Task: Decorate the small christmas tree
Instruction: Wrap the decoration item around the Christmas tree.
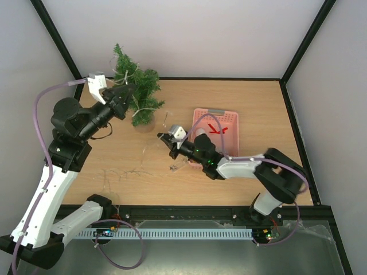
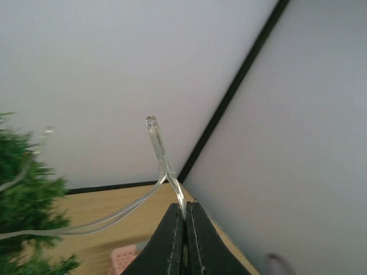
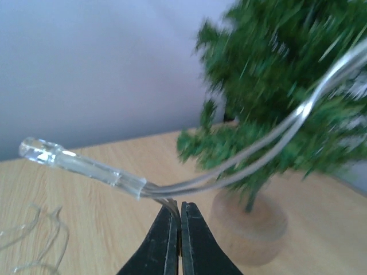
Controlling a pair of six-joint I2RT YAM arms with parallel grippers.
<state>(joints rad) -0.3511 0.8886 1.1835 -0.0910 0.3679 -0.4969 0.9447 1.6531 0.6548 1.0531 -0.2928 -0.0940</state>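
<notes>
The left claw and right claw each pinch the light wire, seemingly draped on the far-left tree; tugging could topple it.

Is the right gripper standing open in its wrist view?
No, the right gripper is shut, pinching the light wire between its fingers.

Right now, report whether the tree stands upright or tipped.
Upright: the tree rises straight from its base, which sits flat on the table.
</notes>
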